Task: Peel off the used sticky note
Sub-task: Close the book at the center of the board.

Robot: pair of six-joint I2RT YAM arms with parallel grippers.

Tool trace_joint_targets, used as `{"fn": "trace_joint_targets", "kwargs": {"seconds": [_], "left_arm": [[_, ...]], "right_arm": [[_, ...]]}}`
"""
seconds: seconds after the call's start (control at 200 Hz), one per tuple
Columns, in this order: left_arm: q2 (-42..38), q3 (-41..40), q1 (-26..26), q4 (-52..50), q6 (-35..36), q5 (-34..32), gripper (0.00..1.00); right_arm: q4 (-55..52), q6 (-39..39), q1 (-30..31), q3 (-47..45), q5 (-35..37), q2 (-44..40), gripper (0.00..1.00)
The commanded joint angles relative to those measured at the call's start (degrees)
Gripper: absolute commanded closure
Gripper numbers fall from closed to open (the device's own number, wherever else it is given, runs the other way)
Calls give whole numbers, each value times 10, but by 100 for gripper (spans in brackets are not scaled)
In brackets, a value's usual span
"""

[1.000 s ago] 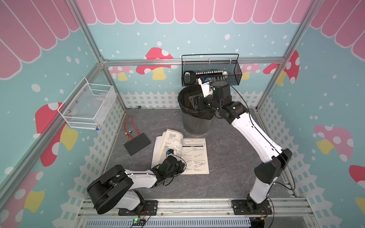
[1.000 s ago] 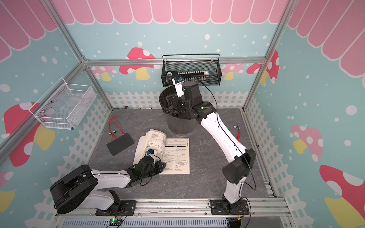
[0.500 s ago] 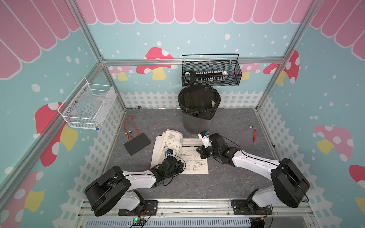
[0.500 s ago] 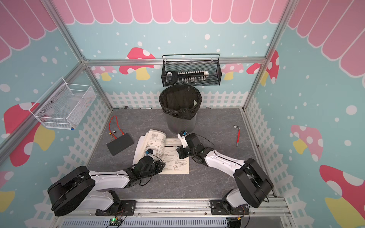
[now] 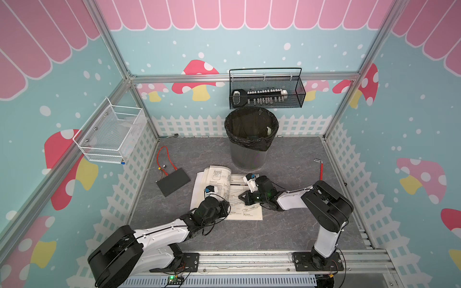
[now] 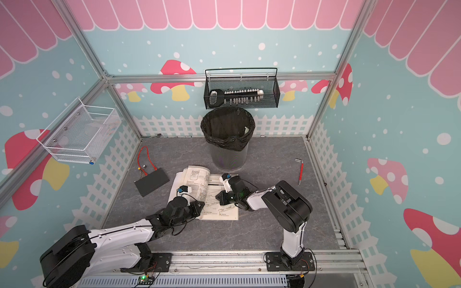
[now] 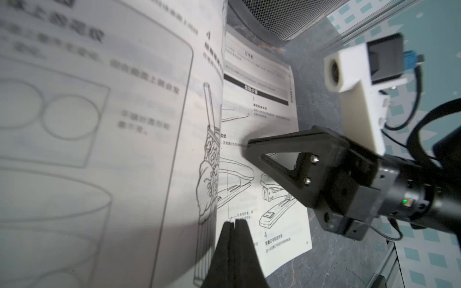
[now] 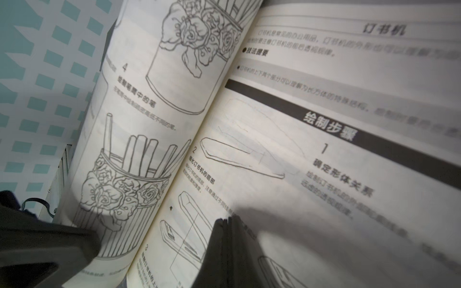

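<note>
The right gripper [image 5: 241, 196], held open over the bin [image 5: 249, 157] at the table's far edge a second earlier, was returned closed and empty to the open booklet [image 5: 245, 208], near the closed left gripper [image 7: 234, 224]. What was taken for the sticky note [image 5: 269, 130], a pale slip, was seen inside the bin, so the peeling was judged done.

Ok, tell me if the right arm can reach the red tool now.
Probably yes. The red tool lies alone on bare floor beside that arm's elbow, nothing on it. The right gripper is shut, empty, over the book, pointing away, so it must swing round first.
</note>
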Motion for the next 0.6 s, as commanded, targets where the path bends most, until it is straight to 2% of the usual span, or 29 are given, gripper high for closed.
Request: {"fn": "trace_joint_targets", "kwargs": {"seconds": [0.0, 0.105, 0.205, 0.29, 0.435, 0.595], "left_arm": [[-46, 61, 21, -98, 44, -105, 100], [-69, 87, 102, -165, 46, -140, 97], [-57, 73, 232, -164, 47, -81, 96], [-28, 60, 302, -142, 52, -39, 100], [28, 61, 354, -114, 52, -26, 100], [94, 76, 378, -102, 57, -30, 100]], "right_arm": [[-2, 20, 4, -13, 22, 20, 100], [-7, 28, 4, -31, 41, 14, 100], [-10, 30, 4, -46, 50, 6, 100], [-9, 30, 4, -56, 53, 1, 100], [-6, 28, 4, -70, 51, -4, 100], [-5, 25, 4, -78, 51, -7, 100]]}}
